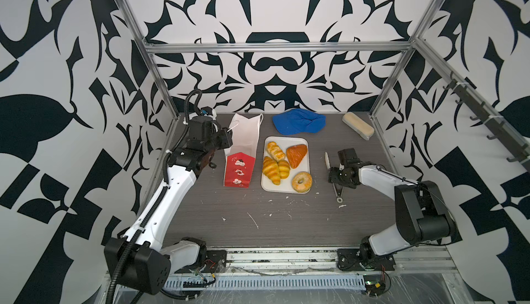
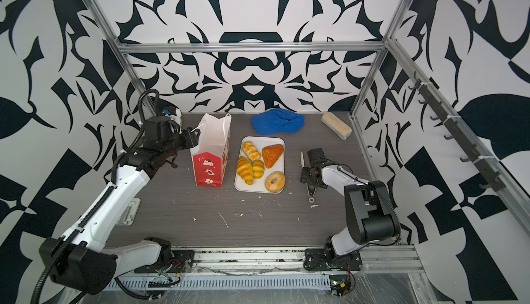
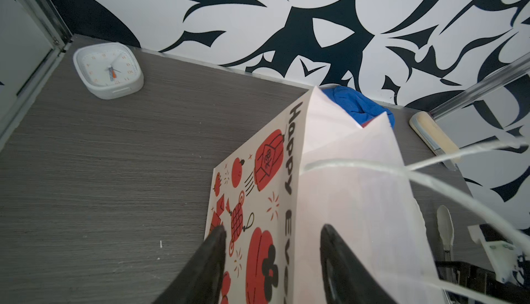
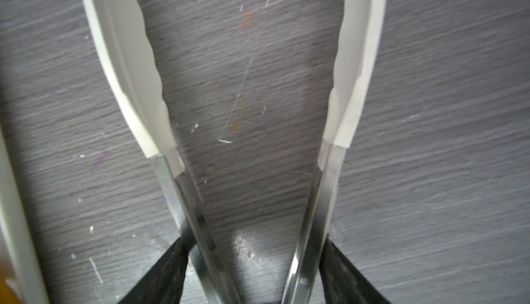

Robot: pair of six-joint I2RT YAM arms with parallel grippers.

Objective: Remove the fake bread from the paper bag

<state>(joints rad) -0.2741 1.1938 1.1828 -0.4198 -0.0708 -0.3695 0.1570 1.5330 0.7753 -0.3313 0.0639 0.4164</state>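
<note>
The paper bag [image 1: 240, 156] [image 2: 210, 156] stands upright on the table, its white lining showing at the open mouth [image 3: 358, 202]. My left gripper [image 1: 228, 140] [image 3: 272, 228] is open at the bag's upper left rim, one finger over the printed outer side and one over the lining. The fake bread lies on a white tray [image 1: 286, 142]: a braided loaf [image 1: 276, 150], two croissants [image 1: 272, 170], a brown triangular pastry [image 1: 296, 155] and a doughnut [image 1: 301, 182]. Right of the tray, my right gripper [image 1: 335, 175] [image 4: 256, 239] is part open around white-tipped metal tongs [image 4: 120, 59].
A blue cap [image 1: 298, 123] and a pale beige block [image 1: 358, 129] lie along the back edge. A white square clock [image 3: 108, 70] sits in the back left corner. Metal frame posts stand at the table's corners. A cord handle [image 3: 430, 185] loops past the left wrist camera.
</note>
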